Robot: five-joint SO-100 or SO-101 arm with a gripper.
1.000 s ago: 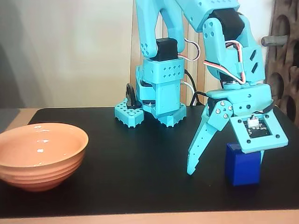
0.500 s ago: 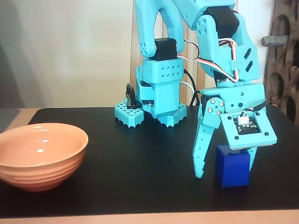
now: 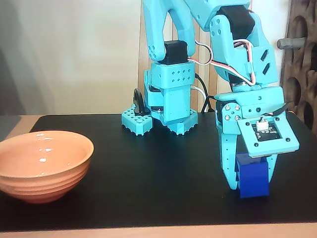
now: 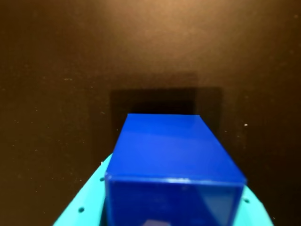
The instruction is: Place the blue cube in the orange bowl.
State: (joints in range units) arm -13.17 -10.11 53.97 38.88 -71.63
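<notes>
In the fixed view, the blue cube (image 3: 253, 179) is clamped between the fingers of the pincer (image 3: 250, 184) at the right of the black worktop (image 3: 158, 168); whether it rests on the surface is unclear. The orange bowl (image 3: 43, 163) is seen well apart, at the left edge.

arm (image 3: 171, 89): turquoise plastic | black servos | red-white-black cables | silver screws

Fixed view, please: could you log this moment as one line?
phase: grasp | claw: closed on blue cube | cube: on black mat | orange bowl: empty, far left
</notes>
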